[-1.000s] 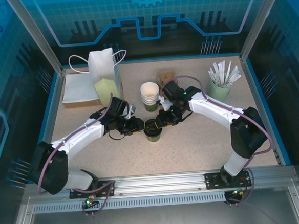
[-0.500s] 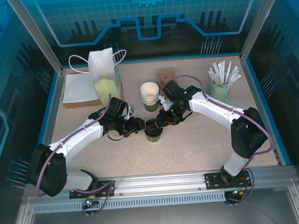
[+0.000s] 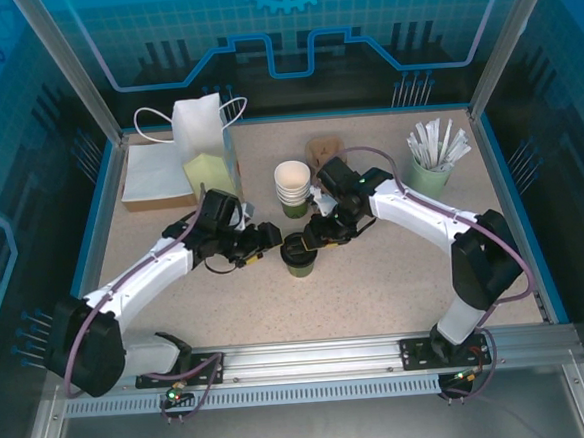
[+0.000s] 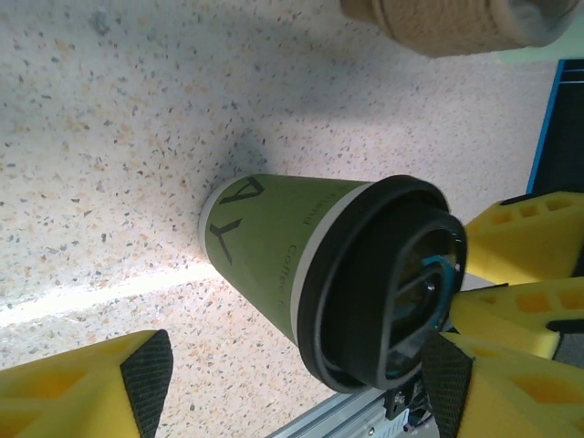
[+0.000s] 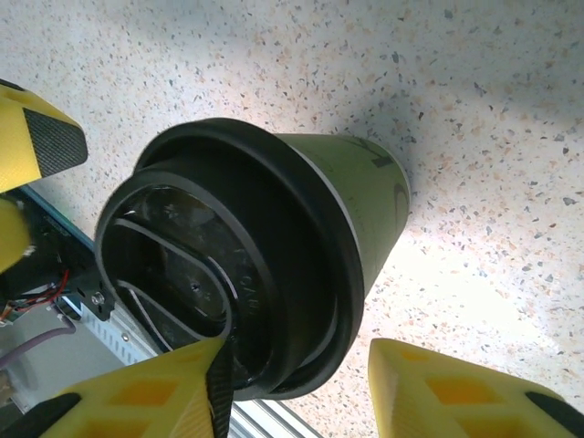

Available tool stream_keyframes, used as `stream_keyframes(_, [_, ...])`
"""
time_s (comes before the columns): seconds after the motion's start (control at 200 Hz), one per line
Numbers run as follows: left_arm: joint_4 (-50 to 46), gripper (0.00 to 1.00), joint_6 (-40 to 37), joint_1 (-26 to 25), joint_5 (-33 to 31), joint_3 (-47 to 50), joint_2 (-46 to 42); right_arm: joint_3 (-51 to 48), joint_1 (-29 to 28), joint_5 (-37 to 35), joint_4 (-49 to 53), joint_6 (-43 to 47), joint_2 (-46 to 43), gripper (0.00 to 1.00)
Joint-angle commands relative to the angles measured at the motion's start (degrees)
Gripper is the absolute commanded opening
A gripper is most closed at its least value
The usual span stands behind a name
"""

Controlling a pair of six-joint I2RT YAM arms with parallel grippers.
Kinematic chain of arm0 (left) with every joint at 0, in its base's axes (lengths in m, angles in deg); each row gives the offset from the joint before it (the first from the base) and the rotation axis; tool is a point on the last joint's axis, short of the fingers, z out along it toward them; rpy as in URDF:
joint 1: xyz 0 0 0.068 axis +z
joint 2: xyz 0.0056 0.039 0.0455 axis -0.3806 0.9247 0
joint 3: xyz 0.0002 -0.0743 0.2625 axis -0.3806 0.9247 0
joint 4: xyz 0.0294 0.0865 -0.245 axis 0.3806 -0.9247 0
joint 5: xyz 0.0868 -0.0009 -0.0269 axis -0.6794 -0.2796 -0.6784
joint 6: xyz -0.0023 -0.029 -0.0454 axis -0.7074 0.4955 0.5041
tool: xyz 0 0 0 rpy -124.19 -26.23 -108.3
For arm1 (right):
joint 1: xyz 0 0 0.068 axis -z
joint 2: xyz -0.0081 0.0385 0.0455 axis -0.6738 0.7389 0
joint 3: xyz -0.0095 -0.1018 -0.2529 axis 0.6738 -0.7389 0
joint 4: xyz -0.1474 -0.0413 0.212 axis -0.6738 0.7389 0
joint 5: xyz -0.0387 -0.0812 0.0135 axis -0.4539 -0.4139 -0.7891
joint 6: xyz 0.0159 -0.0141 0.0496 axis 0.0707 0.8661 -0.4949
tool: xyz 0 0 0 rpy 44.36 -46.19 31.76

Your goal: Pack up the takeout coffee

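Top external: black-lidded takeout coffee [image 3: 299,255], straws [image 3: 437,144] upright in pale cup [image 3: 429,180]

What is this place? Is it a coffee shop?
Probably a robot test booth, not a real shop: metal frame, blue walls, and a table with a lidded coffee cup, spare cups and straws.

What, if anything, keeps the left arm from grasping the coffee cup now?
Probably nothing, so yes: the left gripper is open beside the coffee cup, which stands just ahead of its spread fingers in the wrist view. The right gripper at the lid crowds the far side, though.
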Motion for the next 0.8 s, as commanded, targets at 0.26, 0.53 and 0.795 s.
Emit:
stream_keyframes(0.26, [0.08, 0.86, 2.49, 1.5, -0.83, -1.97, -6.06, -3.45, -0.09, 4.46, -2.46, -3.01, -5.16, 0.9])
stream_keyframes(0.53, [-5.91, 0.87, 1.42, 2.54, -6.12, -3.78, -9.31, -3.2, -2.96, 7.43, -6.19, -5.32, -0.16, 0.96])
stream_keyframes(0.795, [-10.8, 0.88, -0.6, 3.26, -9.28, -4.89, -11.11, 4.11, -3.8, 8.35, -7.12, -3.62, 5.56, 0.93])
